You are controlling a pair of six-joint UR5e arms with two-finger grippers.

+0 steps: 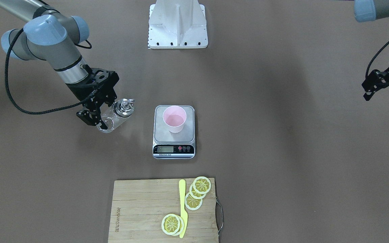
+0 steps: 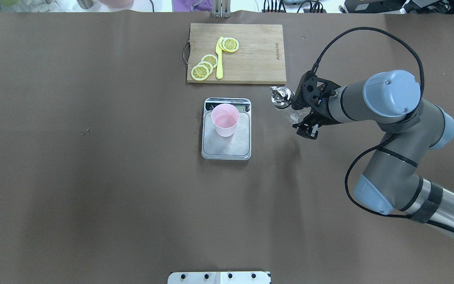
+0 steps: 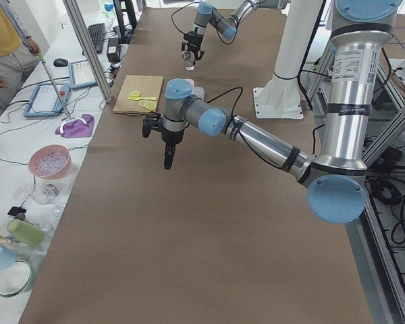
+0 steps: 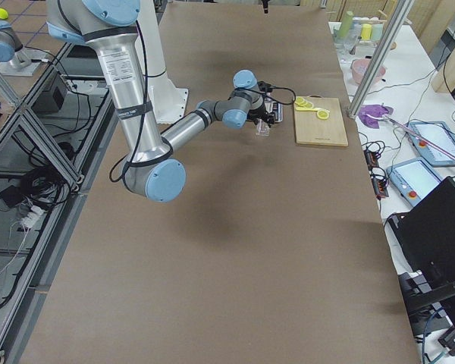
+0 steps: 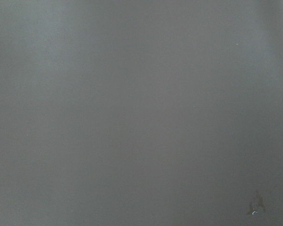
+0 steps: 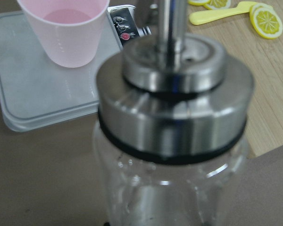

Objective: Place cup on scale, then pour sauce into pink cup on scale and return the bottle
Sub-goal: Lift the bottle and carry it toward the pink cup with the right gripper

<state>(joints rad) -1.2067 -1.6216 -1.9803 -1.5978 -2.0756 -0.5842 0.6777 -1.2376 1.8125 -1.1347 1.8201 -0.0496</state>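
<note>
One smooth, pale pink tapered cup (image 1: 174, 118) stands upright on one flat brushed-silver scale (image 1: 160, 135) at the centre of the front view. Left of it, the right gripper (image 1: 100, 112) has its fingers clamped on one clear glass bottle (image 1: 118, 113) with a shiny metal cap; at the right edge, the left gripper (image 1: 383, 93) hangs with fingers apart, empty

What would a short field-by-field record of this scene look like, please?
scale: mid-table, display strip on the side away from the robot
cup: pink, upright on the scale's platform
bottle: clear glass, metal cap, beside the scale, tilted toward it
right gripper: shut on the bottle
left gripper: open, empty, far off to the side
board: wooden, holding lemon slices and a yellow knife
stage: cup placed; bottle not over it
</note>
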